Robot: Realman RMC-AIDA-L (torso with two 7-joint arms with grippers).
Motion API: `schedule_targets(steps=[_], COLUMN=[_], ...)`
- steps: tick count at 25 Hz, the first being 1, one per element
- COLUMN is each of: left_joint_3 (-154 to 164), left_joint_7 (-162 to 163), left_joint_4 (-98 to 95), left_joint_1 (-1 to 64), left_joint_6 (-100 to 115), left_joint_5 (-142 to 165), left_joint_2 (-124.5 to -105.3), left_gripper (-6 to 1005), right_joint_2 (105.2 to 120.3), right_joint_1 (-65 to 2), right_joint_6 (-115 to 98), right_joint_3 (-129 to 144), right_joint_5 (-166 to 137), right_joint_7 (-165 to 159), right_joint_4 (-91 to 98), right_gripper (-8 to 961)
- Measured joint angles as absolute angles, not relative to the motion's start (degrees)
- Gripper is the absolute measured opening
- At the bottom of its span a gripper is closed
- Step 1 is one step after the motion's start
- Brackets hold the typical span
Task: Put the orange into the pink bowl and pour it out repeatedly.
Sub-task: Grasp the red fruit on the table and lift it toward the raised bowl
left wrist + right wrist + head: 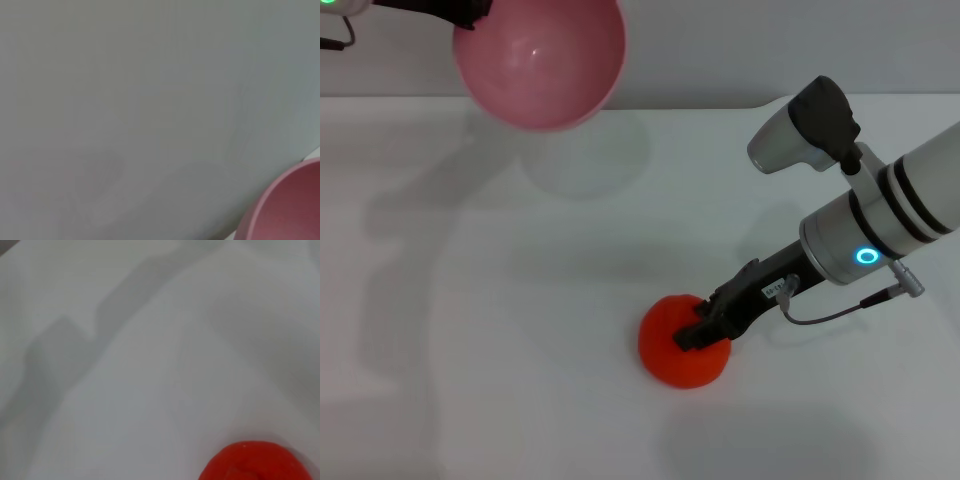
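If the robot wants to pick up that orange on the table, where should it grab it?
Probably by the small raised part on its top, coming down from above. The orange is round, sits on the white table with open space around it, and the right gripper is already on top of it.

A plain white table (470,330) carries the scene. The orange (670,345) appears to rest directly on it, toward the near right of centre, though its underside is hidden. Soft grey shadows cross the surface.
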State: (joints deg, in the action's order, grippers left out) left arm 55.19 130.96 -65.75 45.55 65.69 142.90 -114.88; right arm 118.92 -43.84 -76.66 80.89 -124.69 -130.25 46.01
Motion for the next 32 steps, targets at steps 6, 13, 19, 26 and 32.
schedule_targets(steps=[6,13,19,26,32], left_joint_3=[55.7,55.8,55.8,55.8,55.8], left_joint_7=[131.0,131.0,130.8,130.4,130.4], left_joint_4=[-65.7,-65.7,-65.7,-65.7,-65.5], left_joint_1=[45.5,45.5,45.6,45.3,45.3], left_joint_6=[65.7,65.3,65.2,65.2,66.8], left_joint_5=[142.9,142.9,142.9,142.9,142.8], left_joint_2=[-115.67,-116.09,-116.23,-116.39,-116.38], left_gripper=[42,42,42,42,42], right_joint_2=[119.11,119.25,119.26,119.01,118.55], right_joint_1=[-43.8,-44.3,-44.3,-43.2,-36.5], right_joint_6=[-73.9,-71.3,-71.2,-72.6,-81.3], right_joint_3=[82.5,87.0,87.1,86.3,81.0], right_joint_5=[-124.0,-122.0,-122.0,-122.0,-122.6], right_joint_7=[-130.3,-130.4,-130.2,-130.5,-134.1], right_joint_4=[45.7,45.4,45.6,50.1,71.0], right_gripper=[486,394,235,164,137])
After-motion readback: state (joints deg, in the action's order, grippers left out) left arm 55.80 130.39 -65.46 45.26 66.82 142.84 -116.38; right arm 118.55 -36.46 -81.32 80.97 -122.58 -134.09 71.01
